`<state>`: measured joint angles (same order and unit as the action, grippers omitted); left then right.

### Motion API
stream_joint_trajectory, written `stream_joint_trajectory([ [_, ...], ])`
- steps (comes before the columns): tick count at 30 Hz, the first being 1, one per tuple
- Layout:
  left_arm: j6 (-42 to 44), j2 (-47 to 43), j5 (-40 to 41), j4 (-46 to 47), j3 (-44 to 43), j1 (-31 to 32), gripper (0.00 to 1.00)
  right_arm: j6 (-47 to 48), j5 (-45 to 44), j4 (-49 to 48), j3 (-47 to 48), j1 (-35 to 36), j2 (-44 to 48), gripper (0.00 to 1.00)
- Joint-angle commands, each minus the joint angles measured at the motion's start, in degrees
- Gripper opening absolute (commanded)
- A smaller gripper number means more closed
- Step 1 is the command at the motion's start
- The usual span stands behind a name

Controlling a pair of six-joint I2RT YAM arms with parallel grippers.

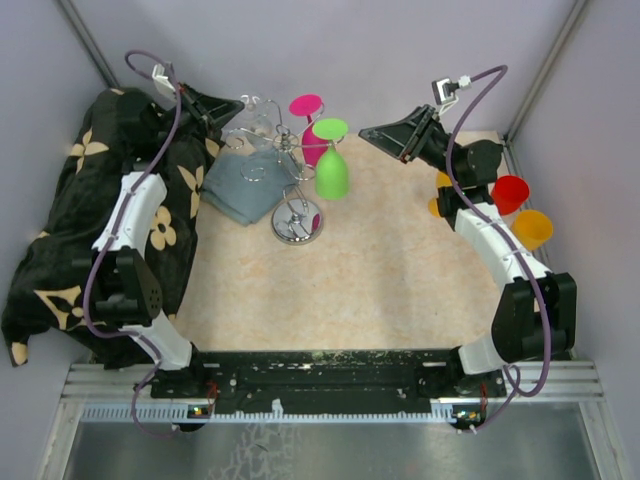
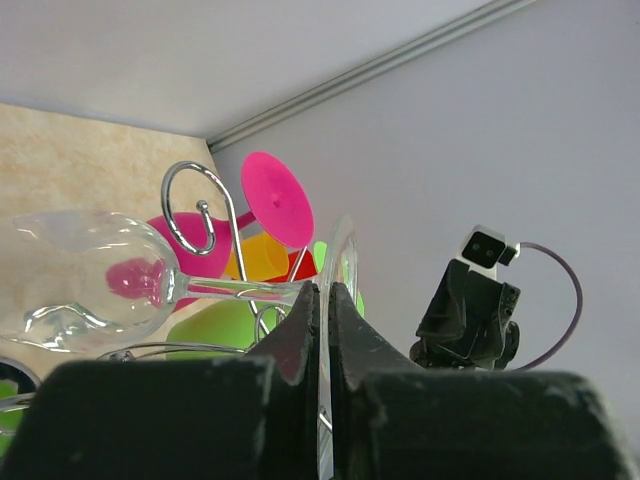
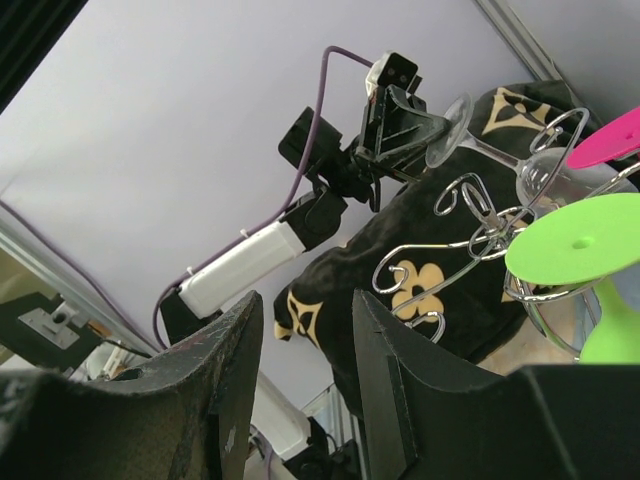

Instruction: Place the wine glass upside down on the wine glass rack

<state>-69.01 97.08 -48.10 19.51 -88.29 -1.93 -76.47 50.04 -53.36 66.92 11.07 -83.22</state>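
Left gripper (image 2: 322, 300): pinched shut on the round foot of the clear wine glass (image 2: 80, 285).
Clear wine glass: hung upside down in the air, beside the top loops of the silver wire rack (image 1: 297, 222).
Silver wire rack: held a green plastic glass (image 1: 331, 172) and a pink plastic glass (image 1: 306, 105) upside down.
Right gripper (image 3: 305, 305): jaws apart, holding nothing.

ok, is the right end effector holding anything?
No, the right end effector is open, and its wrist view shows nothing in the gap.

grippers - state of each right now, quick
Left gripper: closed on the clear wine glass, pinching its foot.
Right gripper: open, empty.
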Motion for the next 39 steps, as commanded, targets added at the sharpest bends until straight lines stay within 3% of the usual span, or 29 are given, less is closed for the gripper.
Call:
stream_joint_trajectory([
  [1,3.3,0.4,-0.5,-2.3,-3.3,1.4,0.0,1.2,-0.2,-1.8,0.0,-0.3,0.3,0.41],
  [15,4.3,5.2,0.8,-4.2,-9.0,4.9,0.0,1.3,-0.2,-1.6,-0.8,-0.3,1.0,0.41],
  [39,1.7,11.2,5.5,-4.1,-14.7,5.0,0.0,1.9,-0.2,-1.2,-1.0,-0.3,0.6,0.41],
])
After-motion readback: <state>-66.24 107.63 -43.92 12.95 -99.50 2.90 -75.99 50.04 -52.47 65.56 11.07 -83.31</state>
